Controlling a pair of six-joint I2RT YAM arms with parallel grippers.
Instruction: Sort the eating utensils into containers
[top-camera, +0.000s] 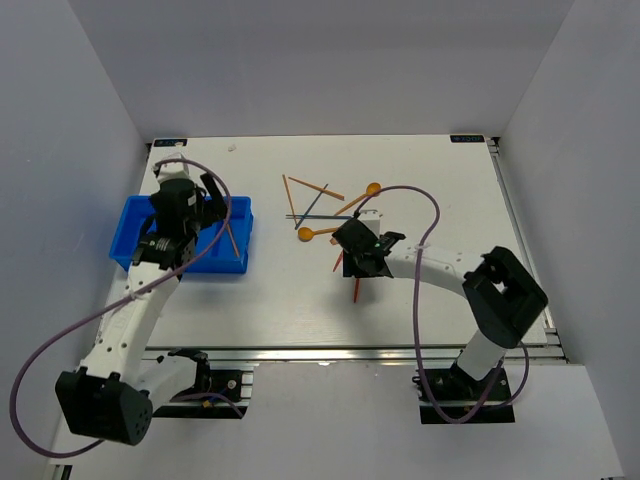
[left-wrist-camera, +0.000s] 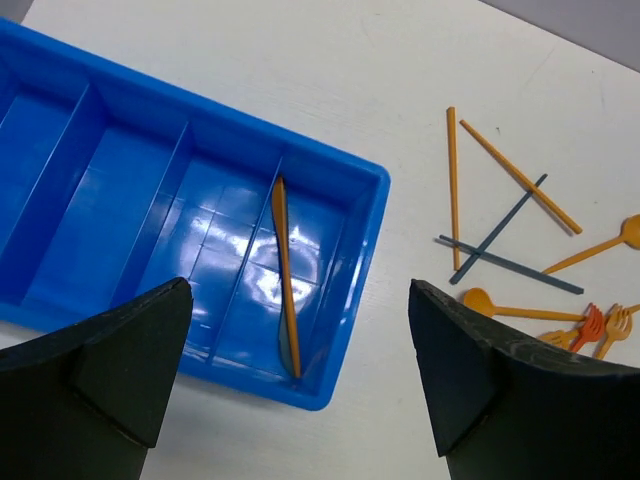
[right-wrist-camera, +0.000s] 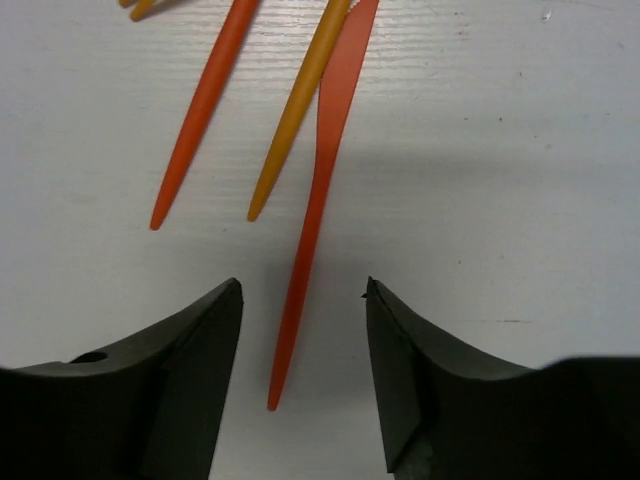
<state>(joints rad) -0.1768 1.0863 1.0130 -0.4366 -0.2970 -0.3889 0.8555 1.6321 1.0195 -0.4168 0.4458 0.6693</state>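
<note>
The bright blue bin (top-camera: 135, 228) sits at the left; in the left wrist view (left-wrist-camera: 120, 190) its narrow compartments show. An orange stick (left-wrist-camera: 286, 270) lies in the rightmost compartment over something dark. My left gripper (left-wrist-camera: 300, 290) hangs open and empty above that end of the bin (top-camera: 215, 205). My right gripper (right-wrist-camera: 303, 285) is open, low over the table, its fingers either side of a red knife (right-wrist-camera: 320, 170) without touching it. Two more orange-red handles (right-wrist-camera: 205, 100) lie beside it. In the top view the right gripper (top-camera: 355, 262) is at mid-table.
Loose utensils lie at mid-table: orange sticks (left-wrist-camera: 452, 180), crossed dark blue sticks (left-wrist-camera: 497, 230), orange spoons (left-wrist-camera: 500, 305) (top-camera: 372, 188) and small forks (left-wrist-camera: 592, 325). White walls close in the table on three sides.
</note>
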